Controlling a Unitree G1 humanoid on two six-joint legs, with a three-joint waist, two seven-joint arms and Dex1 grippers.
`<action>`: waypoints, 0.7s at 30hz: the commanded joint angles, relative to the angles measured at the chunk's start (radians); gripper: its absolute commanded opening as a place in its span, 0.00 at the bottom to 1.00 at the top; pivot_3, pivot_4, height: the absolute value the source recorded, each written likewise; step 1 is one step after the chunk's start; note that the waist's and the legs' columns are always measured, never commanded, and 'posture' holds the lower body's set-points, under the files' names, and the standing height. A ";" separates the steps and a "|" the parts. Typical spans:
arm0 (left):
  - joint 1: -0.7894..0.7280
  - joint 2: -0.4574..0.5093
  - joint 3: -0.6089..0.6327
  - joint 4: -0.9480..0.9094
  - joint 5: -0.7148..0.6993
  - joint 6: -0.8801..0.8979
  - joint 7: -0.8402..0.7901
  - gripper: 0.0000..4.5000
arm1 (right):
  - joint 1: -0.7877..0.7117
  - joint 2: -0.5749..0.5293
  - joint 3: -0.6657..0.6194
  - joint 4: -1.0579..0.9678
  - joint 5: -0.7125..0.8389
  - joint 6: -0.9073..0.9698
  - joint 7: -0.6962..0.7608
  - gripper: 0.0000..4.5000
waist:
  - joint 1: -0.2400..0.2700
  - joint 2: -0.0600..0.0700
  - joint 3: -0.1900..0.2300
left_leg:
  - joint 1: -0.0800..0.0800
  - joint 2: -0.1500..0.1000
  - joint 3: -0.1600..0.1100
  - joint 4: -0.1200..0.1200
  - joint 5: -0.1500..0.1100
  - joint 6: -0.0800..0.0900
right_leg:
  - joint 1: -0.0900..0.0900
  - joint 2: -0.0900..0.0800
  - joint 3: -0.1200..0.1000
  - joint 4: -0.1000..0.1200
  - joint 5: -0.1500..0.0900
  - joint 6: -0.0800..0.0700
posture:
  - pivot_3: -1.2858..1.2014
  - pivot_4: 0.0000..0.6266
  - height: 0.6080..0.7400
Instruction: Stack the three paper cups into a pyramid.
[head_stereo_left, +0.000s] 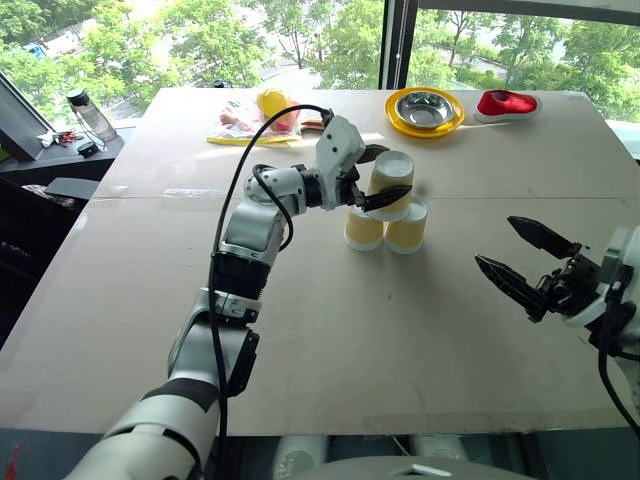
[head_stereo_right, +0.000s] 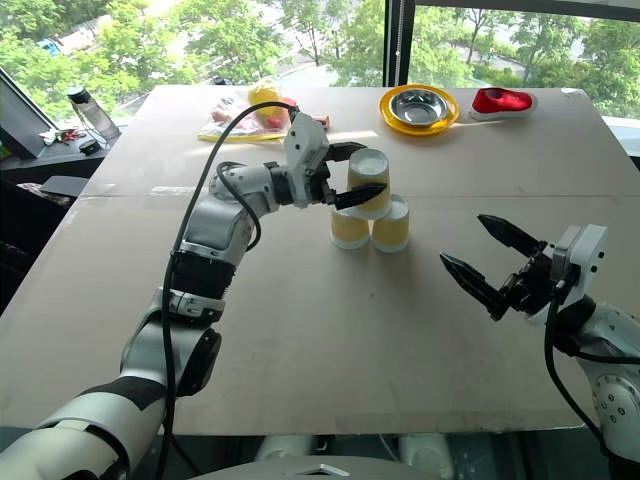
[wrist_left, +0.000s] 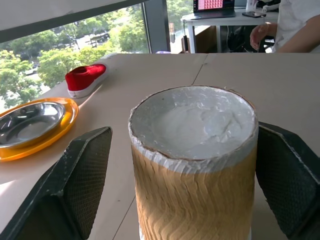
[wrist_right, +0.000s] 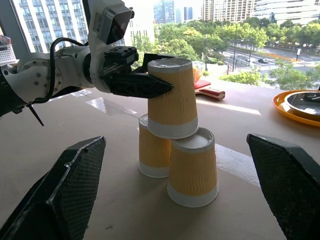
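- Left claw (head_stereo_left: 378, 176) stands spread around the top cup (head_stereo_left: 392, 184), one finger clear of its side, the other showing no gap in the left wrist view
- That cup rests inverted on two base cups (head_stereo_left: 385, 228) touching mid-bench (head_stereo_left: 330, 340)
- Pyramid looks built; only withdrawing remains
- Right claw (head_stereo_right: 490, 256) hovers spread, well apart

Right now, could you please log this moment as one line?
stage: pyramid built | top yellow-tan paper cup on two base cups | left gripper open around it | right gripper open, apart
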 joint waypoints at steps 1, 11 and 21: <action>0.003 -0.006 0.040 -0.053 -0.041 -0.011 -0.001 0.98 | 0.006 -0.007 -0.022 -0.021 0.009 -0.019 0.017 1.00 | 0.000 0.000 0.000 | 0.000 0.000 0.000 0.000 0.000 0.000 | 0.000 0.000 0.000 0.000 0.000 0.000 | 0.52 0.24 1.00; 0.000 -0.072 0.125 -0.117 -0.140 -0.144 0.006 0.98 | 0.021 -0.014 0.004 0.004 -0.014 -0.020 0.079 1.00 | 0.000 0.000 0.000 | 0.000 0.000 0.000 0.001 0.000 0.000 | 0.001 0.000 0.000 0.000 0.000 0.000 | 0.52 0.24 1.00; 0.353 0.123 0.168 -0.529 -0.317 0.160 -0.027 0.98 | 0.082 0.054 0.008 0.137 -0.065 -0.167 0.211 1.00 | -0.012 0.002 -0.001 | 0.003 0.003 0.001 -0.001 0.001 -0.001 | 0.001 0.001 0.002 0.000 0.000 0.000 | 0.52 0.24 1.00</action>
